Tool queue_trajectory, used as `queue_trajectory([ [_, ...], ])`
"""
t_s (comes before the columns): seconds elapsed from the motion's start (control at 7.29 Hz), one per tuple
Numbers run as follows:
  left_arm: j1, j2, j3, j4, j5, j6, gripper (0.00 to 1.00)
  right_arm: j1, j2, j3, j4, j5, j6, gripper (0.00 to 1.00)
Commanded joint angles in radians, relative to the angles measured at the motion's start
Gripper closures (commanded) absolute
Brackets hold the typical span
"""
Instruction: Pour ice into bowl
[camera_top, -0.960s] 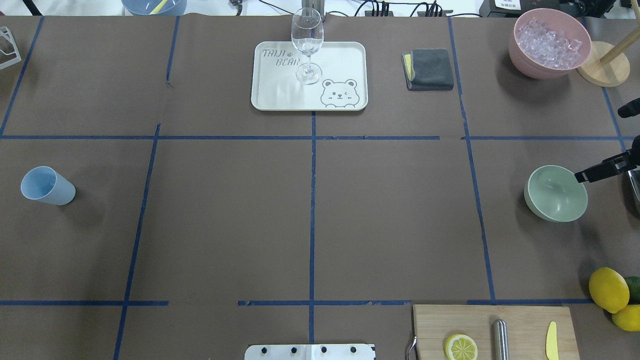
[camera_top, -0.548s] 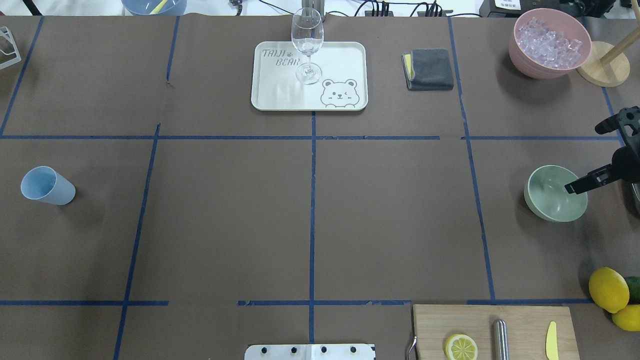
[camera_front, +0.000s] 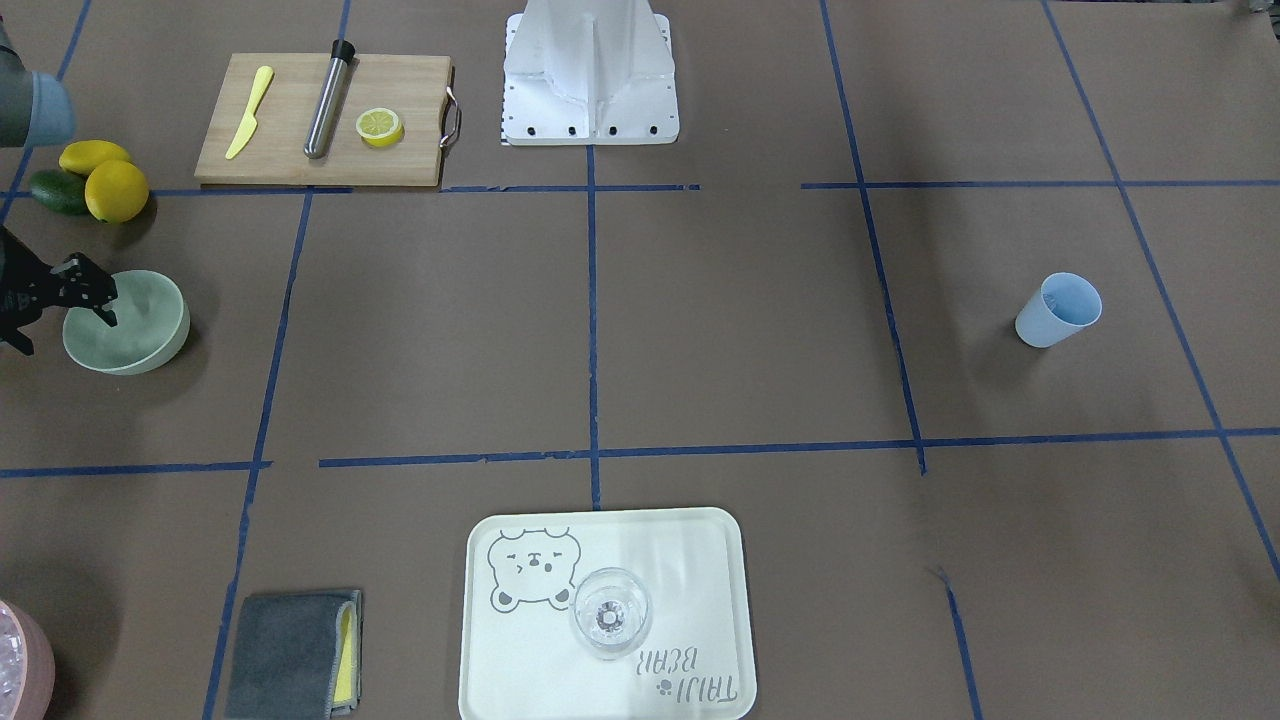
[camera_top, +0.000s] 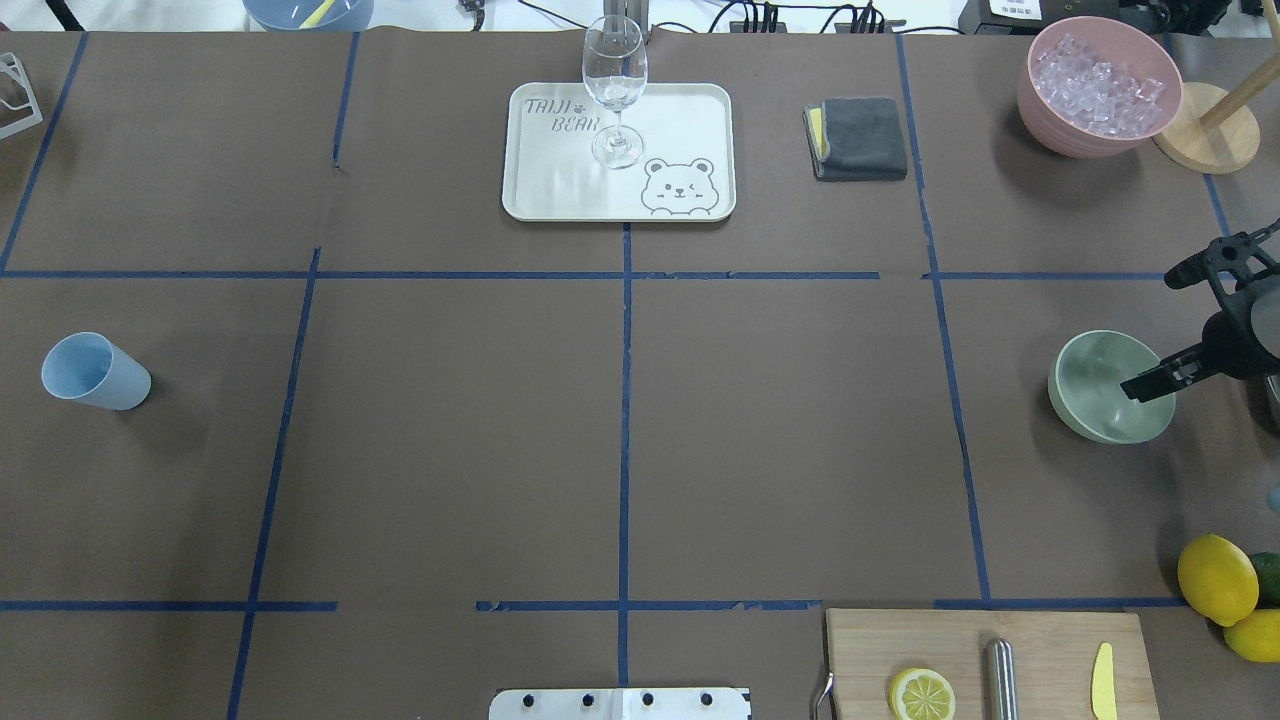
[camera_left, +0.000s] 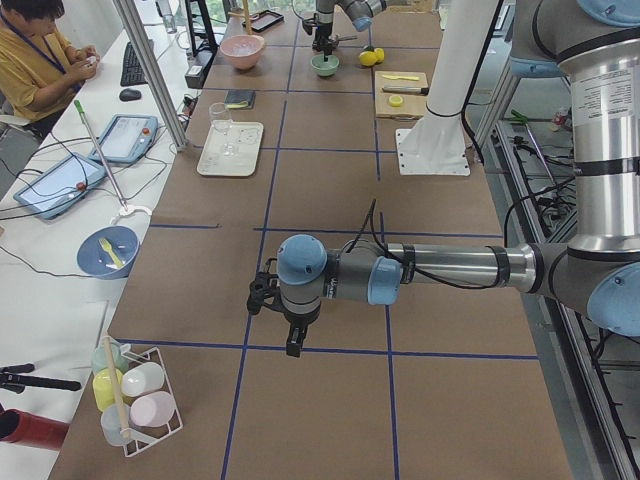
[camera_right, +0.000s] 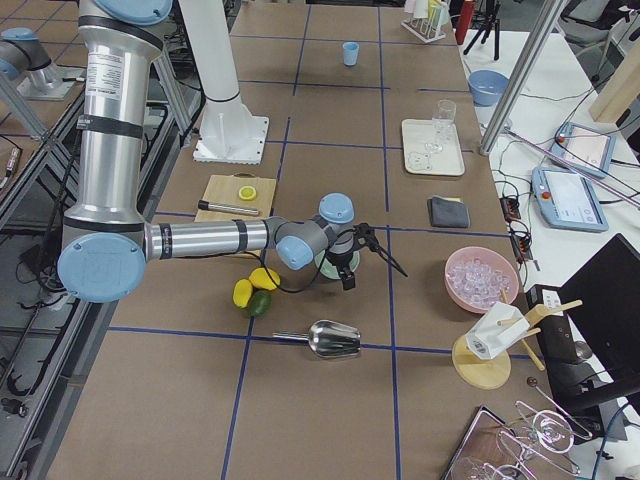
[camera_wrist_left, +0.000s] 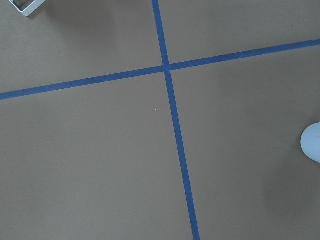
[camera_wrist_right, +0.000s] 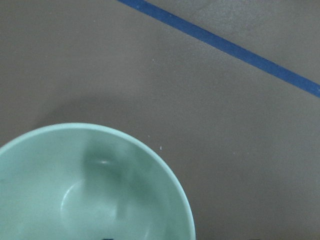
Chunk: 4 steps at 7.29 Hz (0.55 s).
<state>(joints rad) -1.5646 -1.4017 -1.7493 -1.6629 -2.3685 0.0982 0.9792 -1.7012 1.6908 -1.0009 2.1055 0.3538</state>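
Table (camera_top: 450, 450): bowl (camera_top: 1088, 402), cup (camera_top: 95, 372), tray (camera_top: 685, 115), seemingly cloth (camera_top: 862, 137)

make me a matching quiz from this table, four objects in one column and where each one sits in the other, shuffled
Things:
1. sage-green bowl
2. blue cup
3. wine glass
4. lemon half

Places:
a. on the wooden board
b. alone, far to the robot's left
c. under one finger of the open right gripper
d. on the bear tray

Pairs: 1-c, 2-b, 3-d, 4-a
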Motion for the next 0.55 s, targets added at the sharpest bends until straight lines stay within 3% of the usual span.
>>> queue_trajectory([
  [0.0, 0.000, 0.004, -0.005, 0.000, 0.000, 0.000, 0.00, -0.004, 0.006, 0.007, 0.017, -0.008, -0.042, 1.00],
  [0.41, 0.000, 0.003, -0.009, 0.000, 0.000, 0.000, 0.00, 0.000, 0.002, 0.000, 0.054, 0.007, -0.009, 1.00],
])
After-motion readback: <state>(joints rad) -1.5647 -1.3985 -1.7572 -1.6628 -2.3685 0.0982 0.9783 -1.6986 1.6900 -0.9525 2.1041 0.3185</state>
